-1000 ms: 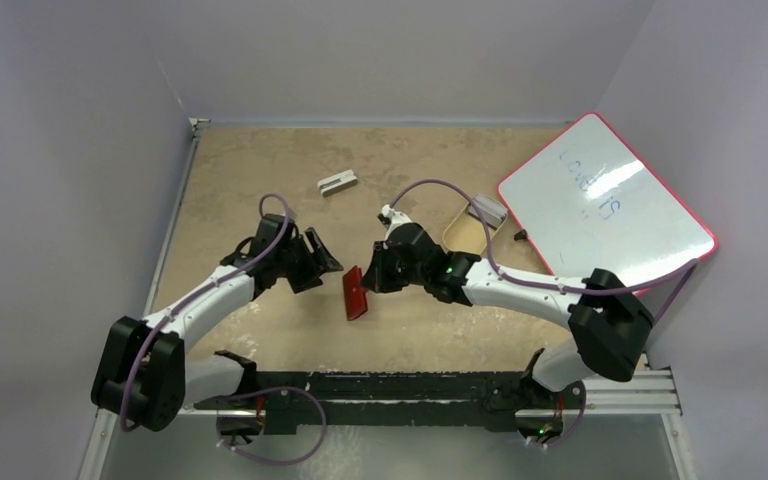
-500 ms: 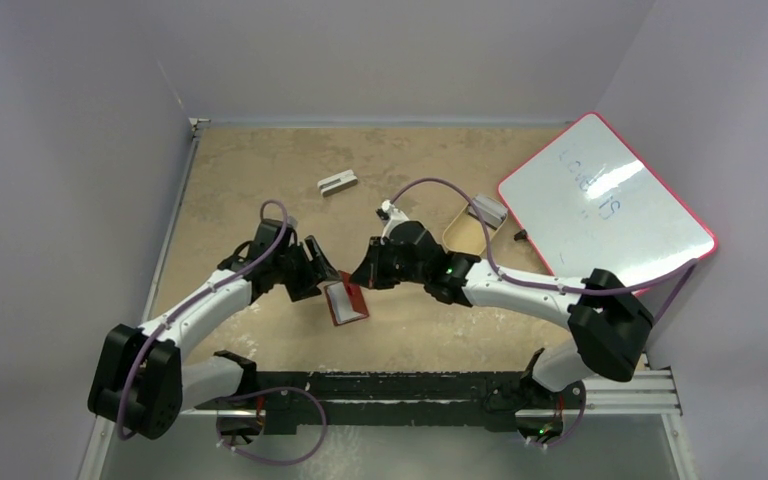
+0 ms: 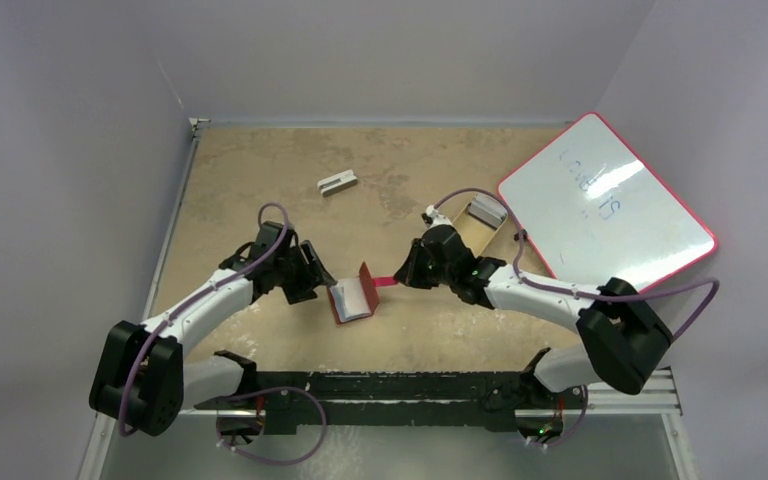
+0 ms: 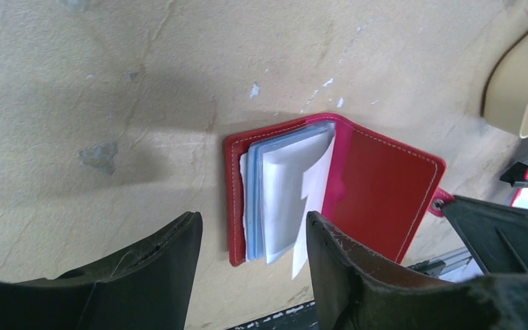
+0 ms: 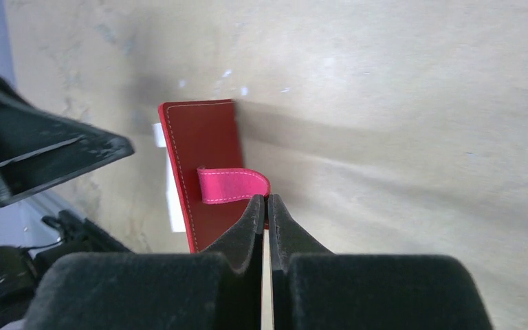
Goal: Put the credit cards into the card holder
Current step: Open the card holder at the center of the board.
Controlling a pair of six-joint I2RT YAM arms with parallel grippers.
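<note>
Right wrist view: right gripper point(image 5: 267, 201) jaws closed tight, pinching pink strap point(image 5: 232, 187) of red stitched leather-like card holder point(image 5: 203, 158), left wrist view alone: clear plastic sleeves point(image 4: 285, 192) fanned inside, lying beyond wide-apart, empty jaws of left gripper point(image 4: 251, 221), smooth cover tilted up toward right jaws.

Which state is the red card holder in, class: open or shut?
Open: the card holder has its cover lifted, strap pinched by the right fingers, clear sleeves showing inside.
</note>
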